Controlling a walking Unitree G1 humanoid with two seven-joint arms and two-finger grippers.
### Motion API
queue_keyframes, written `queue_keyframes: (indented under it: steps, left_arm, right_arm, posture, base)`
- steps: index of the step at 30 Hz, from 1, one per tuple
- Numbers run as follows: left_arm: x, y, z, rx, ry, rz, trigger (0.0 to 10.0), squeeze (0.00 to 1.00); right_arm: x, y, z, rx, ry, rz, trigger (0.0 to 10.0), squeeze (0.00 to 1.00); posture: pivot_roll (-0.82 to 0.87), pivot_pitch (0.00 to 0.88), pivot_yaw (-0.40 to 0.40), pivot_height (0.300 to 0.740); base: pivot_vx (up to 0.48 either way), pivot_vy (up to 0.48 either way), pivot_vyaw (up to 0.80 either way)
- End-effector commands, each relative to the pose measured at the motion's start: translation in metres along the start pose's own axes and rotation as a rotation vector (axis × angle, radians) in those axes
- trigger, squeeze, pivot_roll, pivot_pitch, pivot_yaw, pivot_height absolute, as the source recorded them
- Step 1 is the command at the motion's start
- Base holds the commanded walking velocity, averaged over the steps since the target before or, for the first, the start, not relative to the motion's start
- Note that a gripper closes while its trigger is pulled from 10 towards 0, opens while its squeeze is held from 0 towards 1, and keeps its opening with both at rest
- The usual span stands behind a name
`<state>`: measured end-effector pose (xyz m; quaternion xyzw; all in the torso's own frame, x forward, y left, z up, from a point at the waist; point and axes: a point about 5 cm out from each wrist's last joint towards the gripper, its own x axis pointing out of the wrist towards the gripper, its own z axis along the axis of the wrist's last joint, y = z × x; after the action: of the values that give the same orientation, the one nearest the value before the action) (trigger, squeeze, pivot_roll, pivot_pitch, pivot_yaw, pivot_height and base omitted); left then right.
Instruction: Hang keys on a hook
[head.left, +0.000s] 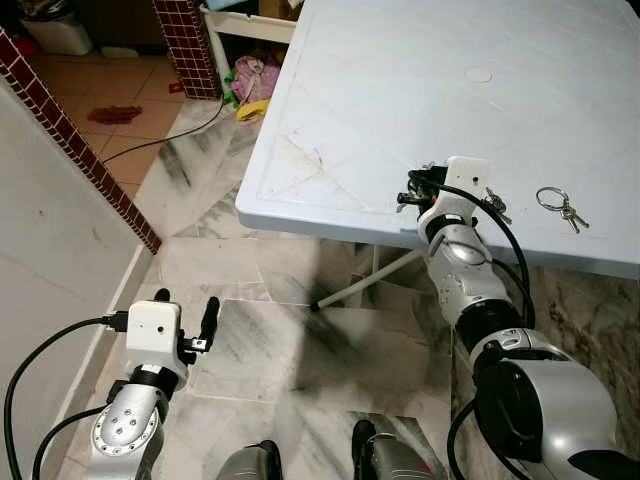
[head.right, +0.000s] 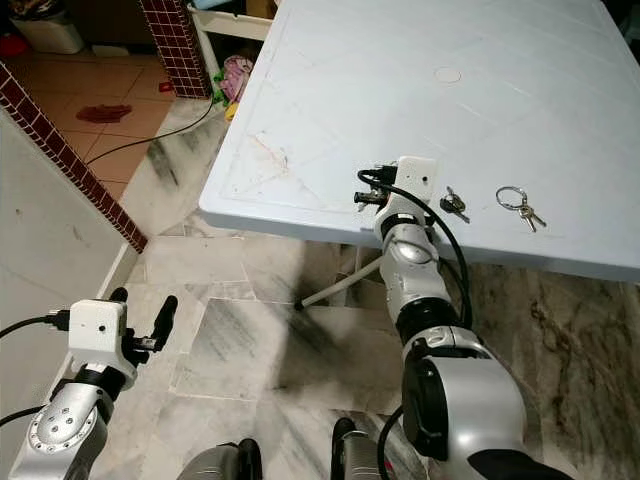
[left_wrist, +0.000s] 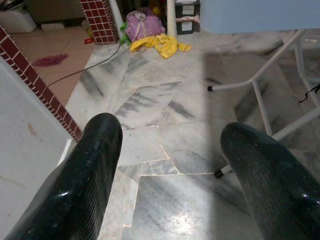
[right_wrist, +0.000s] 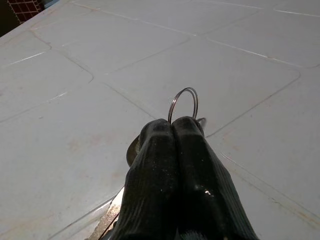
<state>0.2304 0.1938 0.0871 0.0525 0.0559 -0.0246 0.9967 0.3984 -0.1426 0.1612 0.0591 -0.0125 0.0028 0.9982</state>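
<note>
The white plastic table (head.left: 400, 90) takes most of the scene, standing on a marble floor (head.left: 300, 330) beside a wall with a red brick edge (head.left: 70, 140). The right gripper (right_wrist: 172, 131) reaches over the near edge of the table, and its two black fingers are pressed fully together on a set of keys (head.right: 454, 204); in the right wrist view a thin metal ring (right_wrist: 183, 102) stands up just beyond the fingertips, and a piece of a key shows under them. A second bunch of keys on a ring (head.left: 560, 207) lies flat on the table, near the gripper and further to the right, apart from it. The left gripper (head.left: 185, 315) hangs low over the floor, well apart from the table, its fingers spread wide and holding nothing. No hook can be seen. I judge the keys to be light, hard and rather slippery metal, which swing loosely on the ring. The grip seems better on a flat key blade, so the ring stays free to go over a hook.
</note>
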Motion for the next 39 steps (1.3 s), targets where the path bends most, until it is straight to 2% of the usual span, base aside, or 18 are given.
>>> queue_keyframes:
  steps: [1, 9, 13, 15, 19, 21, 24, 26, 32, 38, 39]
  left_arm:
    - [-0.003, 0.001, -0.001, 0.014, 0.009, -0.005, 10.0, 0.0]
    - [-0.002, 0.001, -0.001, 0.016, 0.009, -0.002, 10.0, 0.0]
    - [-0.002, 0.001, -0.001, 0.016, 0.009, -0.002, 10.0, 0.0]
    - [0.0, 0.0, -0.001, 0.015, 0.009, -0.004, 10.0, 0.0]
    - [0.001, 0.0, -0.001, 0.015, 0.007, -0.006, 10.0, 0.0]
    - [0.001, 0.0, -0.001, 0.015, 0.007, -0.006, 10.0, 0.0]
    - [0.003, -0.001, 0.0, 0.013, 0.004, -0.008, 10.0, 0.0]
    - [0.004, -0.001, 0.0, 0.012, 0.003, -0.008, 10.0, 0.0]
    - [0.008, -0.005, 0.0, 0.006, -0.003, -0.013, 10.0, 0.0]
    - [0.01, -0.007, 0.0, 0.004, -0.005, -0.018, 10.0, 0.0]
    - [0.011, -0.007, 0.0, 0.002, -0.006, -0.02, 10.0, 0.0]
  right_arm:
    - [-0.007, -0.004, -0.021, 0.02, 0.08, -0.016, 0.0, 0.0]
    - [-0.014, 0.009, -0.027, -0.011, 0.04, 0.044, 0.0, 0.0]
    - [-0.014, 0.011, -0.027, -0.011, 0.034, 0.046, 0.0, 0.0]
    - [-0.022, 0.021, -0.032, -0.037, 0.002, 0.086, 0.0, 0.0]
    - [-0.026, 0.024, -0.034, -0.062, -0.026, 0.101, 0.0, 0.0]
    - [-0.028, 0.025, -0.033, -0.073, -0.039, 0.103, 0.0, 0.0]
    - [-0.033, 0.027, -0.022, -0.178, -0.157, 0.113, 0.0, 0.0]
    - [-0.034, 0.028, -0.02, -0.203, -0.182, 0.117, 0.0, 0.0]
    - [-0.037, 0.028, -0.009, -0.258, -0.246, 0.113, 0.0, 0.0]
    - [-0.036, 0.024, -0.008, -0.256, -0.238, 0.093, 0.0, 0.0]
    - [-0.036, 0.022, -0.009, -0.255, -0.23, 0.081, 4.5, 0.0]
  posture:
    - [0.11, 0.268, 0.039, 0.74]
    - [0.1, 0.265, 0.037, 0.74]
    - [0.1, 0.264, 0.037, 0.74]
    - [0.09, 0.263, 0.04, 0.74]
    - [0.09, 0.262, 0.042, 0.74]
    - [0.09, 0.262, 0.042, 0.74]
    - [0.08, 0.255, 0.042, 0.74]
    - [0.08, 0.254, 0.042, 0.74]
    - [0.06, 0.243, 0.039, 0.74]
    - [0.06, 0.24, 0.039, 0.74]
    - [0.05, 0.238, 0.039, 0.74]
  base:
    - [0.0, 0.0, 0.0]
    - [0.0, 0.0, 0.0]
    - [0.0, 0.0, 0.0]
    - [0.0, 0.0, 0.0]
    - [0.0, 0.0, 0.0]
    - [0.0, 0.0, 0.0]
    - [0.0, 0.0, 0.0]
    - [0.0, 0.0, 0.0]
    - [0.0, 0.0, 0.0]
    - [0.0, 0.0, 0.0]
    - [0.0, 0.0, 0.0]
